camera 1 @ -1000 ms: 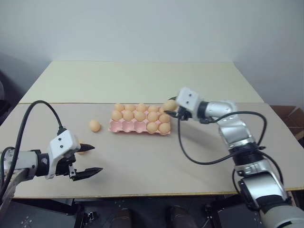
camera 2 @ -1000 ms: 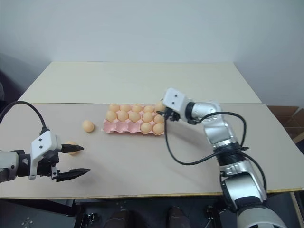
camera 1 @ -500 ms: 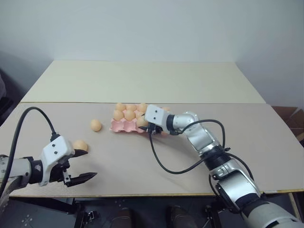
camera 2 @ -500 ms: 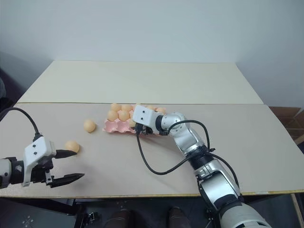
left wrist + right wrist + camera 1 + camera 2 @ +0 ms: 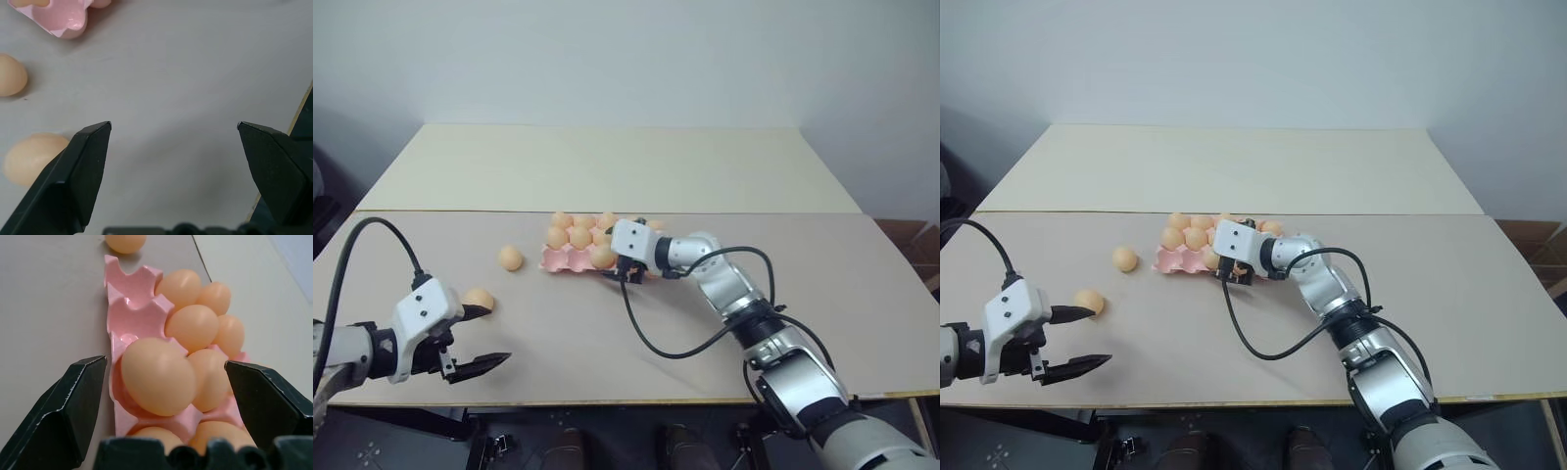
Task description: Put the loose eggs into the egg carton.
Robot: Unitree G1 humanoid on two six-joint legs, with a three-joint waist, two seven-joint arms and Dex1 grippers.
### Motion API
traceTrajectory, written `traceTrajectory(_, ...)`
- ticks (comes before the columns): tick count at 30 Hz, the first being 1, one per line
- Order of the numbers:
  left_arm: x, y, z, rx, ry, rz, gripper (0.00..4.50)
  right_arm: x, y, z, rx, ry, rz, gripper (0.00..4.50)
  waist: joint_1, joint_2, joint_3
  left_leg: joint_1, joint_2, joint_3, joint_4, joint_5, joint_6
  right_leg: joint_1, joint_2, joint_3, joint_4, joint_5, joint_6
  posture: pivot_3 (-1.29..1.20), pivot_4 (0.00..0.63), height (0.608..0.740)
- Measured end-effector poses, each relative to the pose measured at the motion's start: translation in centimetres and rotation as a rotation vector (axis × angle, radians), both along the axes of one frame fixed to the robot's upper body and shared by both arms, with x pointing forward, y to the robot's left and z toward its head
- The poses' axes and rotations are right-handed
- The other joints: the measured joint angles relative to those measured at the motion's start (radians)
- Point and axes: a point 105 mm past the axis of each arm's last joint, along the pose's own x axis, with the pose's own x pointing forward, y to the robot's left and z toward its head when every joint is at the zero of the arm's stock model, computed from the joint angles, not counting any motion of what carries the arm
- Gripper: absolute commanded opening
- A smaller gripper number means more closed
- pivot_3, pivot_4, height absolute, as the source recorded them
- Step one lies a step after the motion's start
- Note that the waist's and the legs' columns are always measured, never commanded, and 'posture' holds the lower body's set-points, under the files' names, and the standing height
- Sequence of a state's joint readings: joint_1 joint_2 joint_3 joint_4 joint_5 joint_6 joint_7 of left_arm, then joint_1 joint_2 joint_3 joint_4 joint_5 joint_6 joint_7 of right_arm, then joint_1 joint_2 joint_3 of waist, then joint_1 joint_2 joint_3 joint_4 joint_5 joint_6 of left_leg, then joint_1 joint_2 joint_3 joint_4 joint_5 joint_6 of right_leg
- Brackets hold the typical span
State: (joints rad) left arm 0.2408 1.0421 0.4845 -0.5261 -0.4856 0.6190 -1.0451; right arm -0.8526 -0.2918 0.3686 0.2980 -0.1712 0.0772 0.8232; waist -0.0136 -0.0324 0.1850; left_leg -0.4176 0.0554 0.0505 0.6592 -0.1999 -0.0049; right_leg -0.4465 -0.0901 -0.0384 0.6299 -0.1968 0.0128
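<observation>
right gripper [image 5: 161, 377] stood at the near row of the egg carton [image 5: 563, 259], jaws wide, gripping nothing; an egg [image 5: 157, 376] sat in a cup between them, likely just set there. left gripper [image 5: 475, 336] hung wide and empty beside a loose egg [image 5: 479, 299], probably lined up for it. another loose egg [image 5: 510, 258] lay just left of the carton.

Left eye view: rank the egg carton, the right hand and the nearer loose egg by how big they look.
1. egg carton
2. right hand; nearness to the camera may flatter it
3. nearer loose egg
</observation>
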Motion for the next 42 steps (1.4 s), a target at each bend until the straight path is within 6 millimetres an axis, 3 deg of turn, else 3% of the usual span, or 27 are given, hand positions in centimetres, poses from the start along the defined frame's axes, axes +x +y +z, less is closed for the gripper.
traceTrajectory(10, -0.4, 0.3, -0.6, -0.01, 0.013, 0.031, 4.5, -4.1, -6.4, 2.8, 0.006, 0.021, -0.002, 4.48, -0.002, 0.0, 0.0, -0.005, 0.0, 0.002, 0.0, 0.0, 0.0, -0.006, 0.0, 0.0, 0.001, 0.0, 0.0, 0.0, 0.15, 0.74)
traceTrajectory(14, -1.3, 1.7, -0.8, -0.002, 0.02, 0.104, 4.5, -6.8, -9.4, 3.5, 0.006, 0.118, 0.06, 4.48, 0.0, -0.001, 0.0, -0.005, 0.002, 0.002, 0.0, 0.0, 0.0, -0.007, 0.001, 0.0, 0.0, 0.0, 0.0, 0.0, 0.15, 0.74)
traceTrajectory(17, -2.0, 2.6, -0.6, 0.004, 0.015, 0.151, 4.5, -7.9, -10.4, 3.7, 0.012, 0.172, 0.089, 4.48, -0.001, -0.001, 0.0, -0.004, 0.003, 0.003, 0.0, 0.0, 0.0, -0.007, 0.001, 0.0, 0.0, -0.003, -0.006, 0.0, 0.15, 0.74)
traceTrajectory(22, -2.6, 3.9, -0.7, -0.014, -0.013, 0.265, 4.5, -8.3, -11.3, 2.8, -0.004, 0.22, 0.081, 4.48, 0.001, -0.001, -0.001, -0.004, 0.003, 0.004, 0.001, 0.0, 0.0, -0.007, 0.001, 0.0, 0.0, -0.002, -0.007, 0.0, 0.15, 0.74)
traceTrajectory(28, -0.9, 6.0, -0.3, -0.103, -0.149, 0.536, 4.5, -8.5, -11.4, 2.5, 0.005, 0.238, 0.068, 4.48, 0.003, -0.003, -0.002, -0.004, 0.003, 0.003, 0.001, 0.0, 0.0, -0.007, 0.002, 0.001, 0.0, -0.001, -0.005, 0.0, 0.15, 0.74)
traceTrajectory(33, -0.9, 5.8, -0.6, -0.126, -0.144, 0.575, 4.5, -8.4, -11.4, 2.6, 0.015, 0.23, 0.048, 4.48, 0.003, -0.004, -0.002, -0.004, 0.003, 0.004, 0.001, 0.0, 0.0, -0.007, 0.002, 0.001, 0.0, -0.001, -0.005, 0.0, 0.15, 0.74)
traceTrajectory(42, 4.1, 3.9, -0.8, -0.216, -0.237, 0.64, 4.5, -8.4, -10.8, 2.8, 0.041, 0.195, 0.025, 4.48, 0.02, -0.006, -0.004, -0.004, 0.003, 0.003, 0.002, 0.0, 0.0, -0.005, 0.003, 0.002, 0.0, 0.002, -0.002, 0.0, 0.15, 0.74)
